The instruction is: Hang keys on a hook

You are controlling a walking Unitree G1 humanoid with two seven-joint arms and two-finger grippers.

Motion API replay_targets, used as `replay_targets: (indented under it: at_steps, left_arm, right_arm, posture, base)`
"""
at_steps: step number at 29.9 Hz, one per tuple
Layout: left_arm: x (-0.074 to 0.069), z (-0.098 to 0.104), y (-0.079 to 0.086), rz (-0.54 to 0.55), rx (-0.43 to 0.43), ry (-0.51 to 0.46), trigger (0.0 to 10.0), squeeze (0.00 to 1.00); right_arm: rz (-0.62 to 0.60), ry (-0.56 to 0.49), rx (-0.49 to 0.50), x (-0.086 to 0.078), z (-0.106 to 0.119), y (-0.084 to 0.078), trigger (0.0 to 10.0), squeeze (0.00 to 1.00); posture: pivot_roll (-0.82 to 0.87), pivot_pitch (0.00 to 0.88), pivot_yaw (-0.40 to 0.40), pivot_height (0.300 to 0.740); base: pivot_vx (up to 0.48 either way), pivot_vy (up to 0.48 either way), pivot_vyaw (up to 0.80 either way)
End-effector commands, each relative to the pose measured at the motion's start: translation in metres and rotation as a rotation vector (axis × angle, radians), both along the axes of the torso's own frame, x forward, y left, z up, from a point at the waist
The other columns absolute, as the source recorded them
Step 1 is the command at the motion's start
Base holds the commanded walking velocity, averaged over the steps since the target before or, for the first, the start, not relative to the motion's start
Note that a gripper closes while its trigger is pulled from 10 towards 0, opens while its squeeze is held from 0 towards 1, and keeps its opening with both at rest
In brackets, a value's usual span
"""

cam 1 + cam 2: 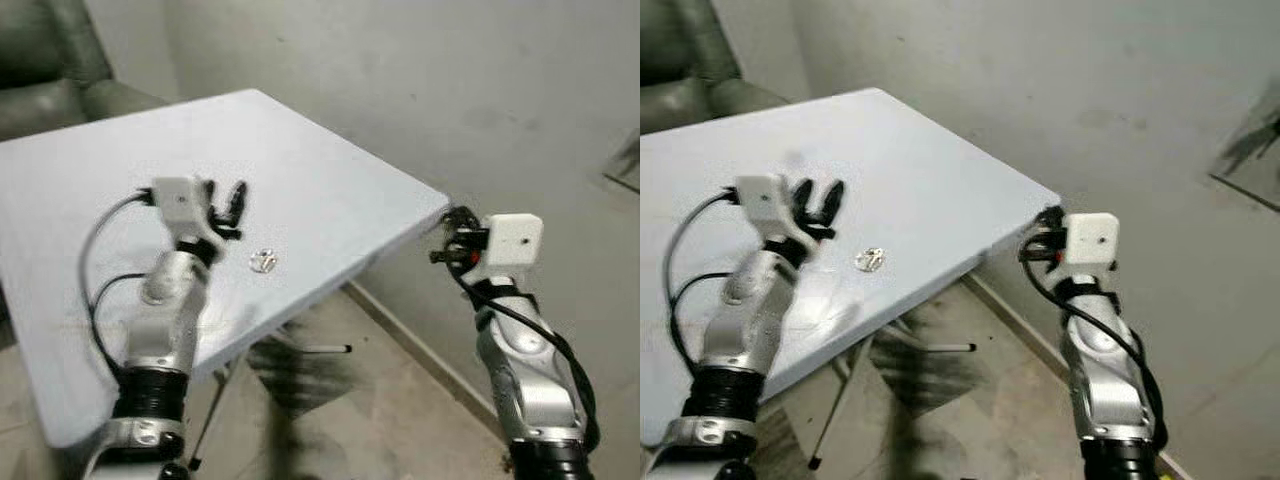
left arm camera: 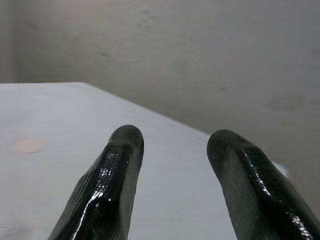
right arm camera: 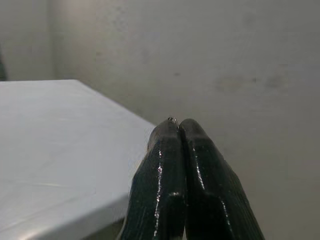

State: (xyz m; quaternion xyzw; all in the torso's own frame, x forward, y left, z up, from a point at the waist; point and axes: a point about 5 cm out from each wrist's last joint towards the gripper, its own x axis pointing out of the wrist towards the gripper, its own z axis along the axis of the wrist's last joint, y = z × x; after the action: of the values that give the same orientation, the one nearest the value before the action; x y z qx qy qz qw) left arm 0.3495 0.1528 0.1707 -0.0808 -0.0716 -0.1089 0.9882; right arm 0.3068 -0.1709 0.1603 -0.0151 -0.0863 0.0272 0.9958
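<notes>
I see the small metal bunch of keys [image 1: 264,261] lying on the white folding table [image 1: 330,190], just right of my left gripper [image 1: 225,203], my right gripper [image 1: 447,240] beyond the table's right edge.

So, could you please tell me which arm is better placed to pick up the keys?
Left. Its open pincer hovers over the table beside the keys; the shut right pincer is past the table's edge.
</notes>
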Motion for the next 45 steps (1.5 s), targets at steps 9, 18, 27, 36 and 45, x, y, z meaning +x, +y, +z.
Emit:
replay_targets:
  at_steps: [9,18,27,36,45]
  left_arm:
    - [-0.002,0.002,0.001,-0.002,0.031,-0.016,10.0,0.0]
    - [-0.006,-0.003,-0.002,-0.017,0.079,-0.012,10.0,0.0]
    - [-0.009,-0.005,-0.003,-0.002,0.119,-0.024,10.0,0.0]
    - [-0.009,-0.005,-0.003,0.006,0.136,-0.033,10.0,0.0]
    - [-0.011,-0.006,-0.005,0.008,0.138,-0.04,10.0,0.0]
  right_arm:
    - [0.025,-0.004,-0.009,0.0,0.001,0.003,10.0,0.0]
    - [0.03,0.008,-0.016,-0.003,-0.003,0.003,10.0,0.0]
    - [0.039,0.023,-0.021,-0.007,-0.008,0.004,10.0,0.0]
    - [0.045,0.031,-0.025,-0.01,-0.011,0.004,10.0,0.0]
    - [0.087,-0.004,-0.012,-0.012,-0.007,0.008,10.0,0.0]
  posture:
    - [-0.13,0.0,-0.048,0.724]
    - [-0.12,0.0,-0.049,0.724]
    - [-0.12,0.0,-0.049,0.724]
    - [-0.12,0.0,-0.054,0.724]
    - [-0.12,0.0,-0.061,0.724]
  base:
    - [0.0,0.0,-0.73]
    - [0.0,0.0,-0.73]
    - [0.0,0.0,-0.73]
    - [0.0,0.0,-0.73]
    - [0.0,0.0,-0.48]
